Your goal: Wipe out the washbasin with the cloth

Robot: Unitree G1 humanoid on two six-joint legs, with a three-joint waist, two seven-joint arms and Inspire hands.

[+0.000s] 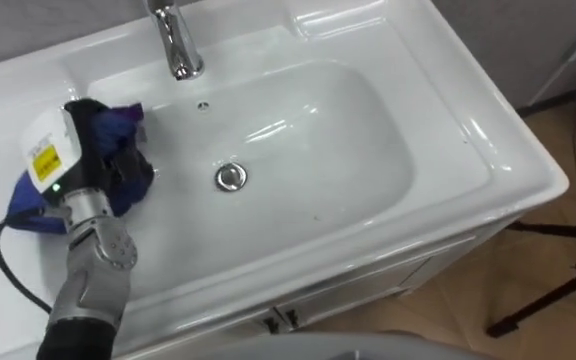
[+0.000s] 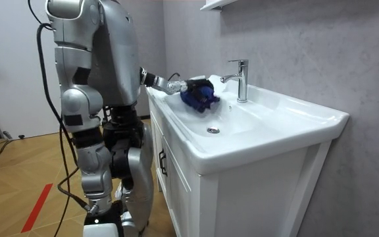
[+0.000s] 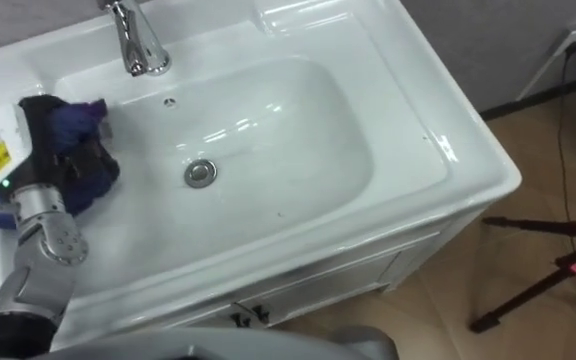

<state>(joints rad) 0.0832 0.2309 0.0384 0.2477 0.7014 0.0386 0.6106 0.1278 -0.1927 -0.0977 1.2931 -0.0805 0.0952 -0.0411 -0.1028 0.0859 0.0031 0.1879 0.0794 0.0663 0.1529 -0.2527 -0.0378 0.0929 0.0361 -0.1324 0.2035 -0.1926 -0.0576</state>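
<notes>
White ceramic basin point(image 1: 508, 150) set in a vanity cabinet point(image 2: 176, 191), grey wall behind, wood floor. Chrome faucet point(image 1: 175, 45) at top left of the eye views, drain point(image 1: 230, 177) mid-bowl. Robot stands at the front of the cabinet, at the room view's left.

Risks, as judged:
- Cloth point(image 1: 128, 178), dark blue, is bunched into a wad, so little flat fabric meets the ceramic. A stroke may skate over the bowl w/o wiping much.
- One tail of the cloth trails over the bowl's left rim behind the wrist. It could snag or pull out of the grasp on a long sweep to frame right.
- Faucet base is near the hand, up and to the right. A stroke along the back wall could knock knuckles into it.
- Smooth, sloped bowl wall: the wad may slide down toward the drain if pressure is uneven.
- Centre and right of the bowl are well apart from the hand; full coverage looks like a long reach, so the forearm may rub the front rim.

Pose: left hand point(image 1: 86, 135) enters from lower left of the eye views, forearm angled up over the front rim, wrist roughly straight, back of hand up. Fingers point sideways into the cloth and clench it over the bowl's left slope. Right hand point(image 2: 102, 224) hangs low at the robot's side at the room view's bottom edge; state can't tell.
</notes>
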